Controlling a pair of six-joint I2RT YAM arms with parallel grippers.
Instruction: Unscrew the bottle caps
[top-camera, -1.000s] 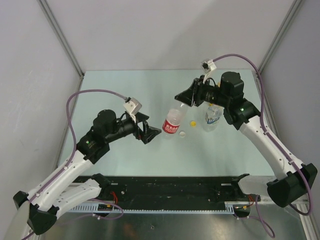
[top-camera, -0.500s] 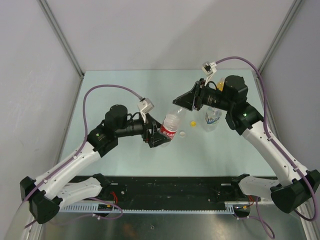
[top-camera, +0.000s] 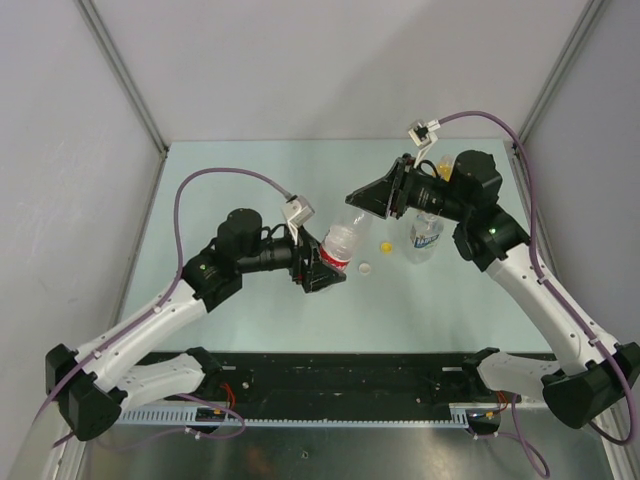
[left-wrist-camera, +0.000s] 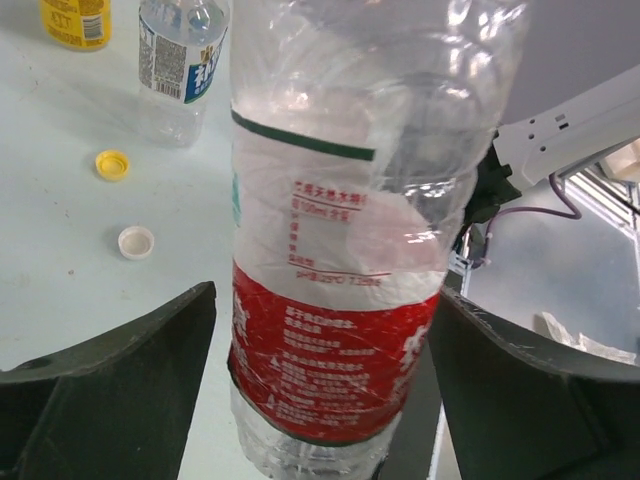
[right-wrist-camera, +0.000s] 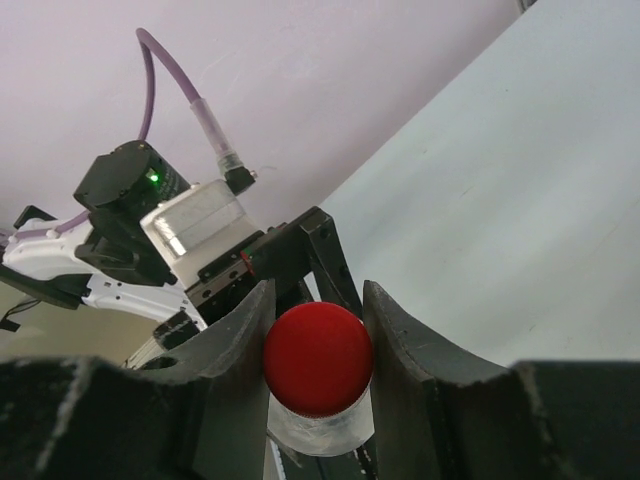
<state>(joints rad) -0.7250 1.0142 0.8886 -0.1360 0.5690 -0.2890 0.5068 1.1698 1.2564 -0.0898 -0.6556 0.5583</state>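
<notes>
Over pale table (top-camera: 250, 180), red-label bottle (top-camera: 345, 238) leans far-right, red cap (right-wrist-camera: 318, 358) pinched by right hand (top-camera: 362, 197); left hand (left-wrist-camera: 322, 300) open around body.

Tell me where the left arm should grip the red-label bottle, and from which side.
Take the red-label bottle around its labelled body, coming from the left, square to its length. The right gripper is shut on the red cap, so the neck is taken. The round body leans inside the left gripper, its jaws flanking the red band.
</notes>
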